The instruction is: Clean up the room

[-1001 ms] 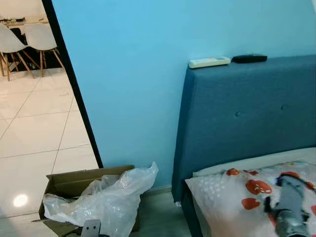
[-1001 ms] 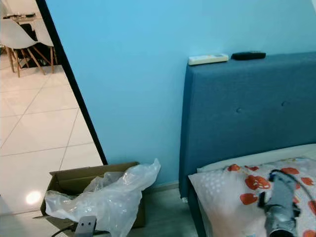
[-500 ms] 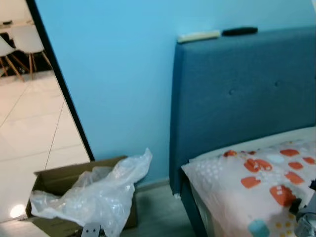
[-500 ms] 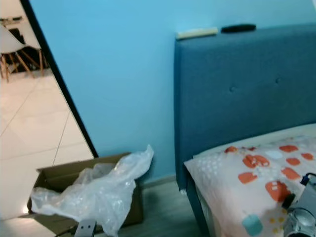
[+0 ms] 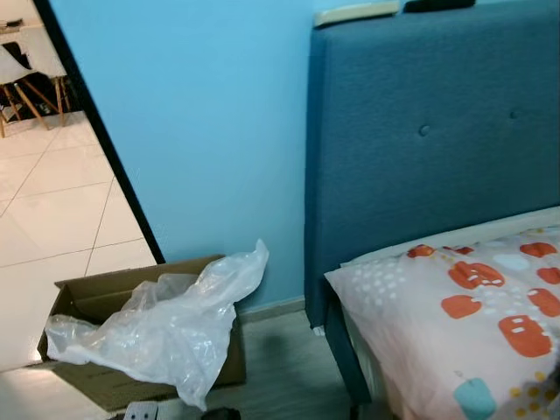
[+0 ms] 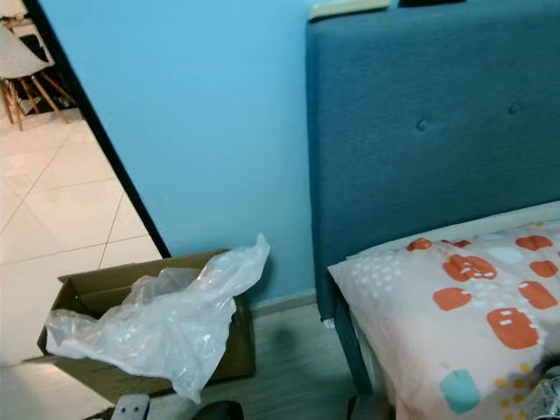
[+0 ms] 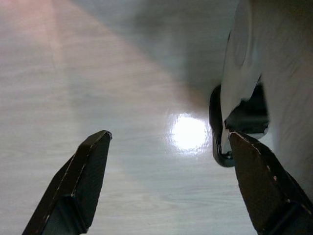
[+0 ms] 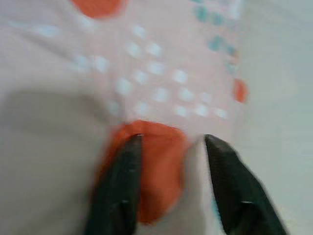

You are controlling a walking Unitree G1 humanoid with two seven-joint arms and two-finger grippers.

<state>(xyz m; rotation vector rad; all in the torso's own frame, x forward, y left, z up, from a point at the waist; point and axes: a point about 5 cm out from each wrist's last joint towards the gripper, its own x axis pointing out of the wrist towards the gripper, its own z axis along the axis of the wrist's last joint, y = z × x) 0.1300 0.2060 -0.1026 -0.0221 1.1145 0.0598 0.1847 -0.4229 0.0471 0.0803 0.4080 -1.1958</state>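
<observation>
A crumpled clear plastic bag point(image 5: 166, 328) spills out of an open cardboard box point(image 5: 92, 297) on the floor by the blue wall. To its right stands a bed with a white cover point(image 5: 464, 319) printed with orange shapes. My right gripper point(image 8: 171, 138) hovers open close over that cover, an orange patch showing between its fingers point(image 8: 124, 186); the picture is blurred. A bit of my right arm point(image 6: 551, 394) shows at the lower right edge. My left gripper point(image 7: 168, 134) hangs open over bare wooden floor point(image 7: 98, 73) with nothing between its fingers.
A tall blue padded headboard point(image 5: 429, 149) carries a white remote point(image 5: 354, 12) and a dark one point(image 5: 437, 4) on its top edge. At the left, a black-framed doorway point(image 5: 96, 131) opens onto a tiled floor point(image 5: 44, 219) with chairs point(image 5: 17, 74).
The head camera has tilted down and moved closer to the bed. My right arm, raised over the patterned cover a second ago, has dropped to the lower right edge of the picture.
</observation>
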